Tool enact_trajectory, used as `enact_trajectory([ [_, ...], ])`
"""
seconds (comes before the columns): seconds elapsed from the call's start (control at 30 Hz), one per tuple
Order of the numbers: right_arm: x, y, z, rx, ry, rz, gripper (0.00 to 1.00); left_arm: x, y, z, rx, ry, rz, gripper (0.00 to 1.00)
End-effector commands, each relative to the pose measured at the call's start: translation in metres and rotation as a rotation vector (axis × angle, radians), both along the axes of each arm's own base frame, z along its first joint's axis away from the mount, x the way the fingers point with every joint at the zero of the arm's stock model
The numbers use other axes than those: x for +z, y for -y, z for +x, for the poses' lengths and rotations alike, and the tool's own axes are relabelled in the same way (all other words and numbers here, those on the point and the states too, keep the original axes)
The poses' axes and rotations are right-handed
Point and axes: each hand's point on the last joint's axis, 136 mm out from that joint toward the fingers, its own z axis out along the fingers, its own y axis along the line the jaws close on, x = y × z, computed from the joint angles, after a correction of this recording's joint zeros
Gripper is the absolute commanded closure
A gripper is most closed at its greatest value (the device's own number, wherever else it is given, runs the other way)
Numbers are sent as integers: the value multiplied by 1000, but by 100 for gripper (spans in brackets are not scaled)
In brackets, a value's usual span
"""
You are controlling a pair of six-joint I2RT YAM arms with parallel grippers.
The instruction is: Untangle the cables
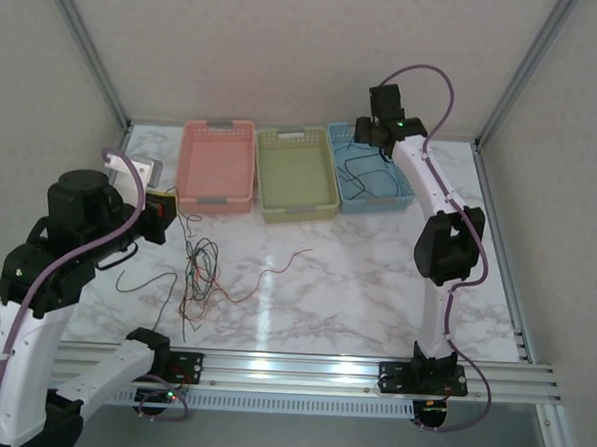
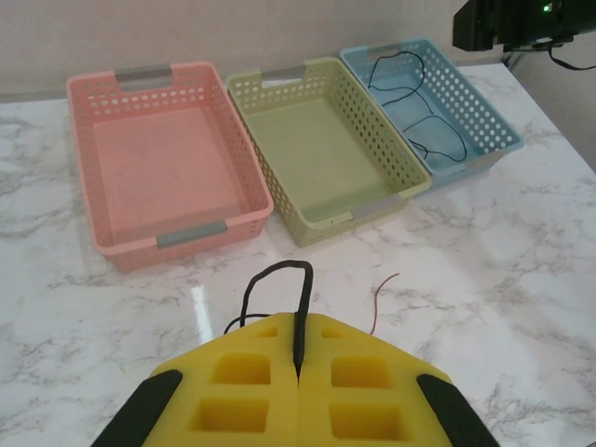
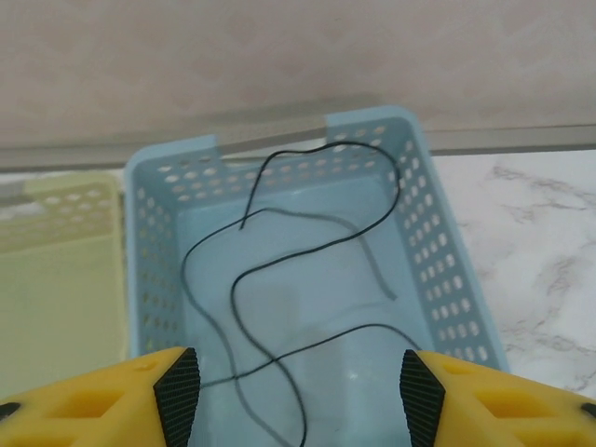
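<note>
Cables [image 1: 198, 273]: black, red and green, tangled on the left side of the table [image 1: 375, 288]; one black cable [image 3: 279, 270] lies loose in the blue basket [image 3: 149, 242].
Handling: I judge them featherlight, limp and springy; I'd pinch a free end.
Left gripper [image 2: 298, 368]: fingers together, clamping a black strand [image 2: 300, 307].
Right gripper [image 3: 298, 396]: fingers apart over the blue basket, empty.
Views: the left wrist shows the pinch; the top view shows how far the tangle spreads.

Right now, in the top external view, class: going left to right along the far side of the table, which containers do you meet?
Pink perforated plastic basket → pale green perforated plastic basket → light blue perforated plastic basket.
</note>
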Motion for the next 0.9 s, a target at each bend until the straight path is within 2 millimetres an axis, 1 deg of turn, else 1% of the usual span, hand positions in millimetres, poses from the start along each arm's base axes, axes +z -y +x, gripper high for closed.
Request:
enact_trajectory([
  [0.0,62,-49,-46,204,99,63,38,13,16,0,-66,29,-65,100],
  [0.07,77,-68,-73,289,142,86,38,12,22,1,-97,18,-79,100],
  [0.13,94,-88,-109,408,182,135,38,12,28,1,-125,14,-91,100],
  [0.3,117,-105,-184,619,254,260,39,13,39,3,-181,7,-115,100],
  [0.43,126,-113,-238,792,293,390,40,20,55,-1,-271,7,-165,100],
  [0.5,126,-117,-258,865,292,431,41,24,62,-3,-311,7,-187,100],
  [0.57,122,-122,-272,929,267,456,42,28,66,-3,-337,7,-206,100],
  [0.63,117,-130,-289,1010,240,479,43,31,72,-5,-375,2,-219,100],
  [0.7,109,-140,-301,1077,222,489,43,33,77,-5,-401,-1,-233,100],
  [0.8,94,-155,-309,1135,186,477,43,38,81,-4,-420,-3,-247,100],
  [0.87,83,-161,-308,1146,155,476,43,43,81,-2,-415,3,-251,100],
])
